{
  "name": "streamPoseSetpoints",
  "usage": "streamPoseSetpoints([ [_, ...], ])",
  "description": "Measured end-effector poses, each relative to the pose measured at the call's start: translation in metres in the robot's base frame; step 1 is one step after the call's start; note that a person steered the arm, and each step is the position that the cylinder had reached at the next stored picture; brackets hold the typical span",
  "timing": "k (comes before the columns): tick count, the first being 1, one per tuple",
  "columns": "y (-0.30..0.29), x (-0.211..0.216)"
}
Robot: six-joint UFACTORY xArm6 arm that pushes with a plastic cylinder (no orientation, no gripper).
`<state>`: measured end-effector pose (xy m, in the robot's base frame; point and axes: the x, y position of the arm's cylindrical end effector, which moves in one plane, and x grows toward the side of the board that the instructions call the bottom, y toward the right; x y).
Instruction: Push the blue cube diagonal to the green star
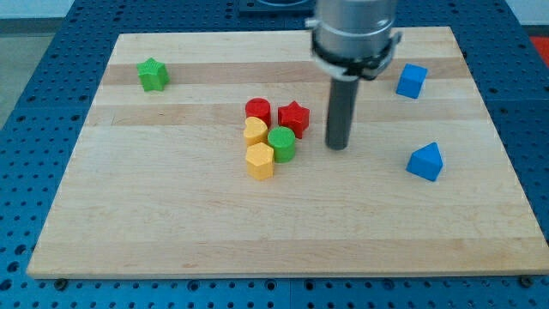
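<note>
Wooden desk point(171, 215) on a blue pegboard. The arm ends in a plain dark rod, so there is no claw to read as wide, narrow or holding. The rod's tip point(337, 147) rests on the desk just right of the centre cluster: red cylinder point(257, 111), red star point(293, 117), yellow heart point(255, 131), green cylinder point(281, 143), yellow hexagon block point(260, 160). The tip touches none of them. The blue cube point(412, 81) sits well apart, near the view's top right; the green star point(153, 75) is far off at top left. A blue triangular block point(425, 161) lies at right. Likely the tip is positioned before moving left into the red star. No containers present.
</note>
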<state>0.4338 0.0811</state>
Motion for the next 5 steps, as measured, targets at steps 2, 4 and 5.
streamPoseSetpoints([
  [2,-0.017,-0.039],
  [4,-0.033,-0.03],
  [5,-0.048,-0.028],
])
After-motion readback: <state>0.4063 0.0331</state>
